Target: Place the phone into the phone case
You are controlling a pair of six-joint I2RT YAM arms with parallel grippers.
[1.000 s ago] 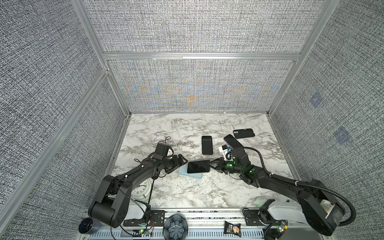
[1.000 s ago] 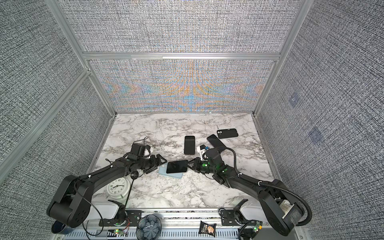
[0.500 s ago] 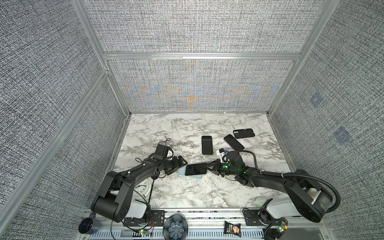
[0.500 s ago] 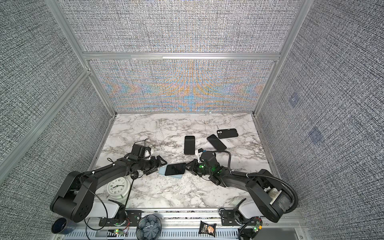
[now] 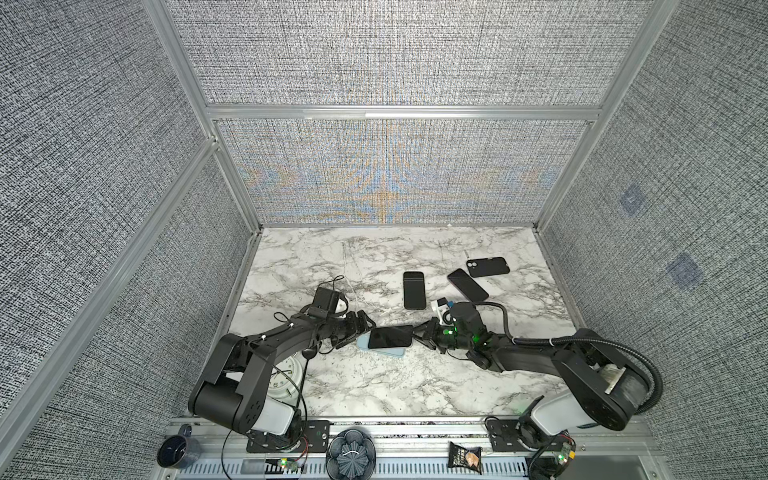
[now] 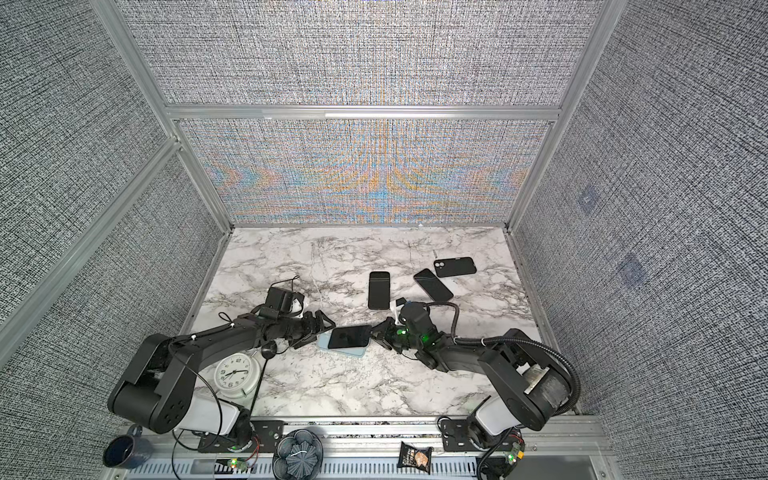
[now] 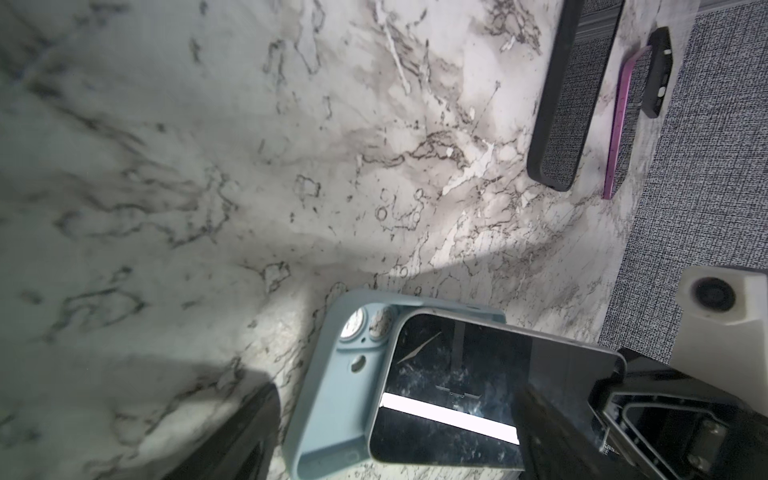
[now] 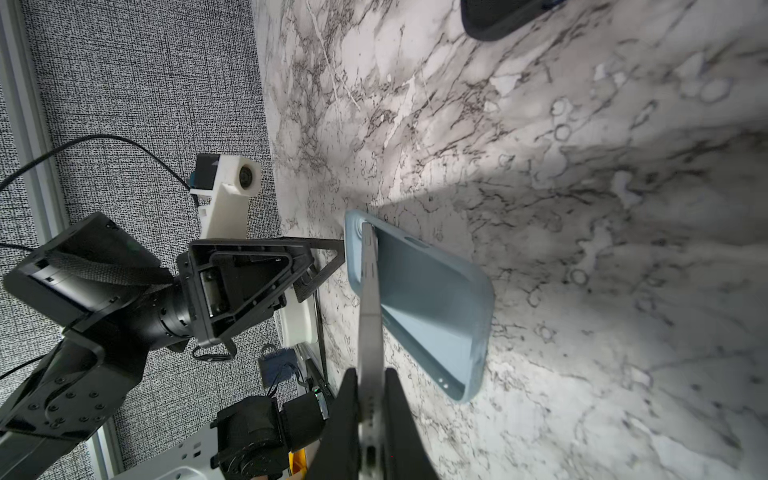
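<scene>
Aslant over blue case, phone.

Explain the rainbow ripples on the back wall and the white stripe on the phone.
In both top views the back wall shows coloured moiré ripples; in the left wrist view the phone screen mirrors a bright white bar, glare, and part of the table is in shadow; in the right wrist view a broad shadow crosses the table.

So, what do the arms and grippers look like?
The left arm and right arm are black with white bases. The left gripper and right gripper have black triangular frame fingers. White camera mounts sit at the wrists; a ribbed black hose follows the right arm.
</scene>
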